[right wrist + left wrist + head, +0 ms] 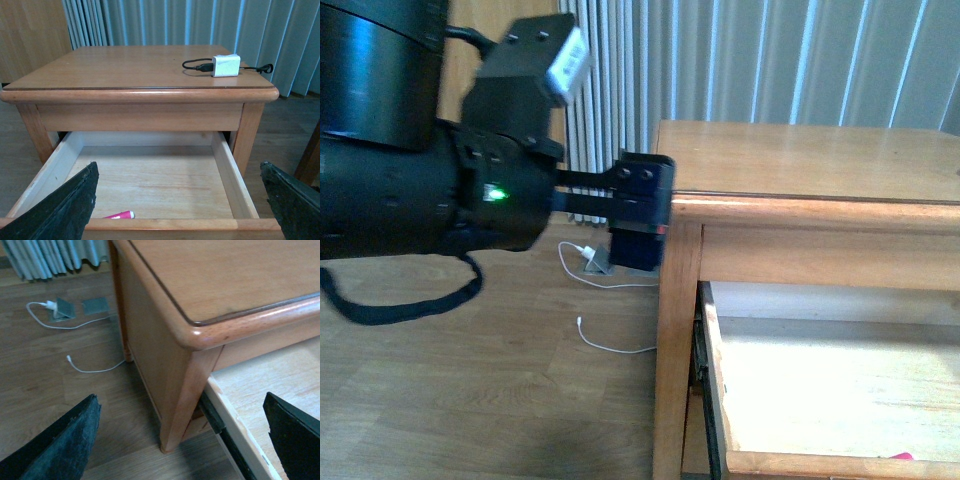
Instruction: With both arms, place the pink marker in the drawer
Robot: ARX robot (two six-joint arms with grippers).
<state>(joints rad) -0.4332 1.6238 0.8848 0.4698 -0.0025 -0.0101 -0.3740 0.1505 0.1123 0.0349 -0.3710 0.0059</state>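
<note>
Pink marker (119, 215) lies in the open drawer (227, 175) near its front wall, right gripper (178, 170) and left gripper (181, 405) both spread wide and empty (the left one just beside the table (210, 280) corner), so a careless shove could clip wood.

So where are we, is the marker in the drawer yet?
Done: the pink marker lies in the open drawer, near its front board. In hand: nothing; the left gripper and the right gripper are both open and empty. Left: probably just shutting the drawer, which stands pulled out.
</note>
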